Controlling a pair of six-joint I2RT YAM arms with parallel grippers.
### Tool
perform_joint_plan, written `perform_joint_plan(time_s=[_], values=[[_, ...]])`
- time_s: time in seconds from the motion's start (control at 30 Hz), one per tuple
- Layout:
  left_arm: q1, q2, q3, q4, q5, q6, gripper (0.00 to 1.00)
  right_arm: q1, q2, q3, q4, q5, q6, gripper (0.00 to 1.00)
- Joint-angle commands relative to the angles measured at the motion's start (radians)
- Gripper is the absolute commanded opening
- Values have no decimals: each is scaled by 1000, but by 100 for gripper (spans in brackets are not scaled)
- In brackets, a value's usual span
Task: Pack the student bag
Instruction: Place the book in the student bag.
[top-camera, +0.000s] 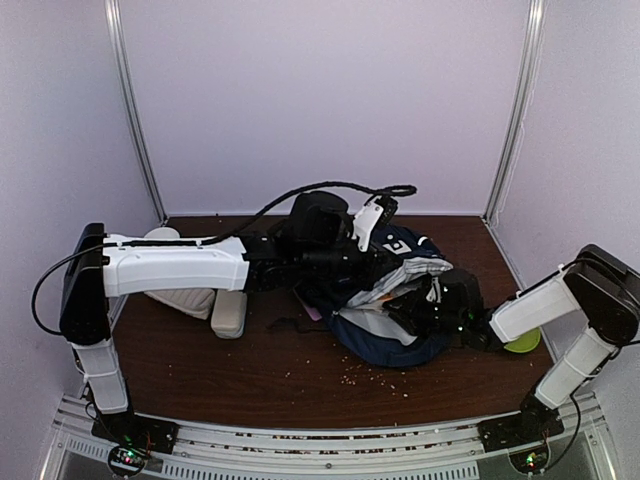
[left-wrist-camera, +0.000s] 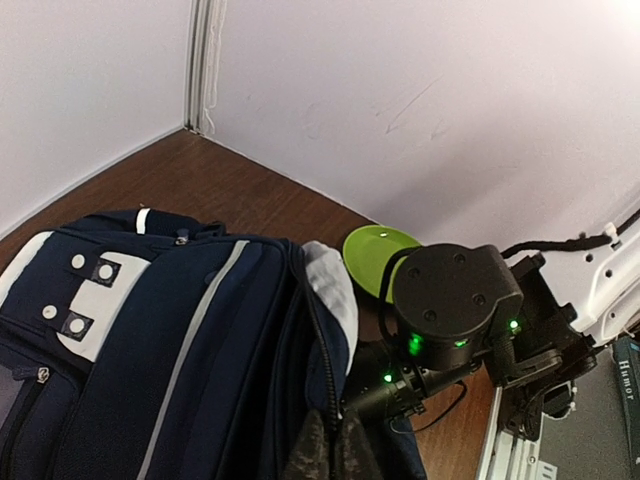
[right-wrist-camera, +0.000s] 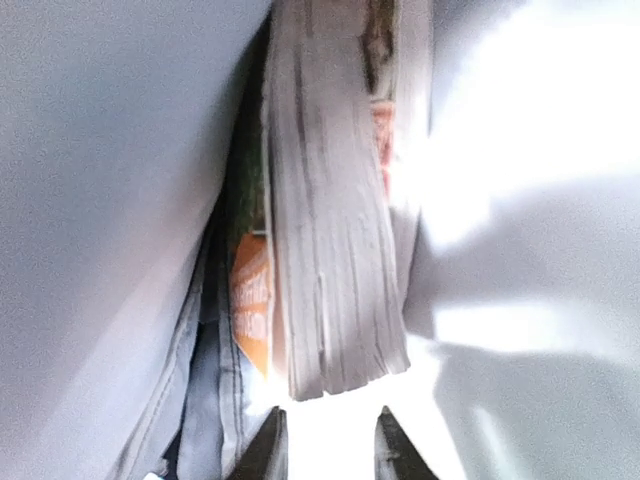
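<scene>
The student bag (top-camera: 395, 300), navy with white trim, lies on its side in the middle of the table. Its mouth faces me and the light lining shows. In the left wrist view the bag (left-wrist-camera: 150, 340) fills the lower left. My left gripper (left-wrist-camera: 335, 445) is shut on the zipper edge of its opening and holds it up. My right gripper (right-wrist-camera: 325, 428) is inside the bag, its tips apart with nothing between them. Just ahead of it stands a thick book (right-wrist-camera: 335, 250), page edges towards me, beside an orange-covered one (right-wrist-camera: 252, 300). From above, the right gripper is hidden in the opening.
A lime green plate (top-camera: 522, 343) lies by the right arm, at the table's right edge (left-wrist-camera: 378, 255). A beige pouch (top-camera: 228, 313) and a pale bundle (top-camera: 185, 300) lie under the left arm. Crumbs (top-camera: 375, 372) dot the wood in front of the bag.
</scene>
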Motion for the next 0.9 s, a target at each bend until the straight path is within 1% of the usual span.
perform_joint_plan(time_s=[0.0, 0.1, 0.23, 0.3, 0.4, 0.6, 0.67, 0.73, 0.8, 0.87], values=[[6, -13, 64, 149, 59, -20, 0, 9, 64, 25, 107, 22, 48, 17], [6, -21, 45, 162, 76, -36, 0, 7, 88, 32, 136, 60, 61, 8], [6, -32, 10, 179, 88, -52, 0, -6, 90, 53, 94, 126, 32, 4], [6, -39, -4, 182, 91, -55, 0, -20, 83, 55, 74, 167, 20, 4], [5, -48, -22, 183, 94, -54, 0, -41, 89, 60, 87, 204, 18, 3], [6, -60, -54, 192, 97, -47, 0, -58, 149, 116, 115, 180, 11, 5], [6, -61, -58, 186, 77, -39, 0, -58, 150, 117, 120, 156, 0, 10], [7, -61, -58, 173, 47, -29, 0, -55, 129, 95, 122, 127, -9, 24], [11, -59, -54, 163, 10, -33, 0, -47, 87, 37, 130, 120, -20, 36], [27, -49, -44, 164, 3, -54, 0, -42, 45, 0, 124, 105, -33, 44]])
